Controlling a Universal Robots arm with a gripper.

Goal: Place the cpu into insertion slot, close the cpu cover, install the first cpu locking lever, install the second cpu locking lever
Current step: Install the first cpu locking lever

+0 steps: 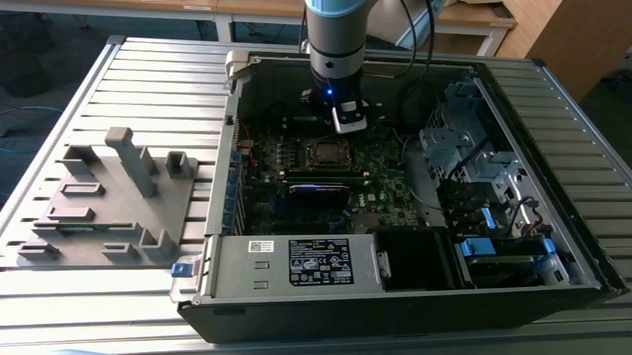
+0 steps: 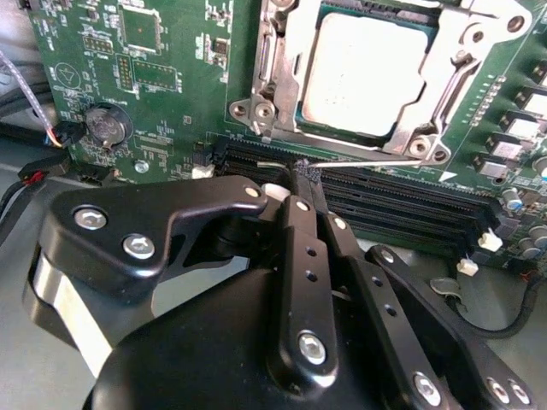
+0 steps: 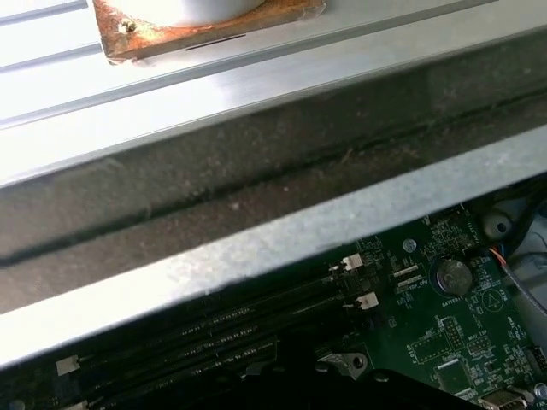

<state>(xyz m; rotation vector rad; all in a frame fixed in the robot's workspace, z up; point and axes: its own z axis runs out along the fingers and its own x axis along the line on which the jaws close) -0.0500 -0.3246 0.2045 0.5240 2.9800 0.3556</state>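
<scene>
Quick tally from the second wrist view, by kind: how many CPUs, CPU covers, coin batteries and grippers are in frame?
cpu: 1
cpu cover: 1
coin battery: 1
gripper: 1
Total: 4

Exterior view overlooks the case (image 1: 395, 318); wrist views closely share motherboard (image 2: 171, 111).

Fingers: black metal fingers (image 2: 301, 256), tips pressed together above long black memory slots (image 2: 402, 201).
Chip: silver-grey square cpu (image 2: 363, 73) beyond the fingertips, framed by the shiny silver cpu cover (image 2: 479, 38).
Lever: thin wire lever (image 2: 376, 160) at the fingertips.
</scene>
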